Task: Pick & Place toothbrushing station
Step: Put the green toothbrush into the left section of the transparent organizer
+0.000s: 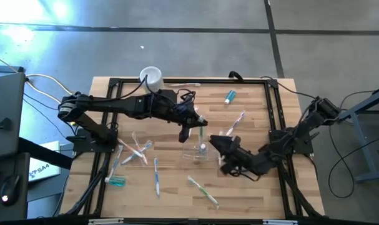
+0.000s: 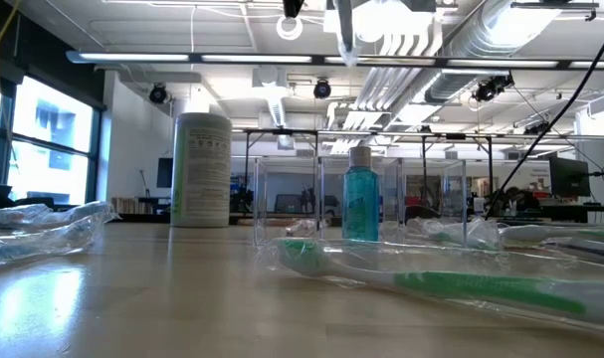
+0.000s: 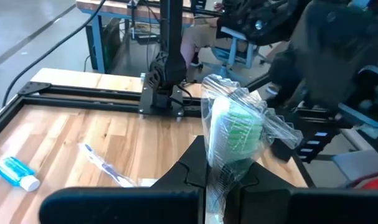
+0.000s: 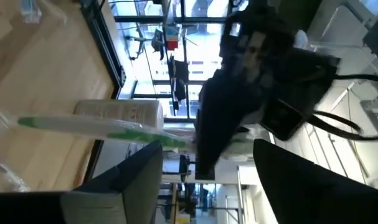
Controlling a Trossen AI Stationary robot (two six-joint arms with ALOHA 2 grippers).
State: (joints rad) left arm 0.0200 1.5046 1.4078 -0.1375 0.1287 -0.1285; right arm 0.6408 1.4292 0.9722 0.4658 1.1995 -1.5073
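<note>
My left gripper (image 1: 194, 120) is shut on a wrapped green toothbrush (image 3: 233, 127) above the table's middle. The brush also shows in the right wrist view (image 4: 95, 127). My right gripper (image 1: 215, 144) is open (image 4: 207, 149), level and close beside the left gripper and the brush; its fingers hold nothing. Below them a clear cup (image 1: 196, 154) stands on the table with a teal toothpaste tube (image 2: 361, 204) upright in it. Other toothbrushes (image 1: 136, 150) (image 1: 157, 175) (image 1: 203, 190) (image 1: 236, 122) and teal tubes (image 1: 230, 95) (image 1: 116, 181) lie flat on the wood. My left gripper pinches the wrapped toothbrush between its two fingers (image 3: 189, 171), just below the green head end (image 3: 238, 118), which stands up above them. The fingers reach out nearly level from the table's left, across the brush. The brush is about upright and clear of the table, its long handle (image 4: 58, 123) hanging below.
A tall white cylinder (image 1: 151, 77) (image 2: 201, 169) stands at the far edge, left of centre. A black frame (image 1: 273, 106) runs round the work area. In the low view a wrapped green toothbrush (image 2: 461, 283) lies near the front edge.
</note>
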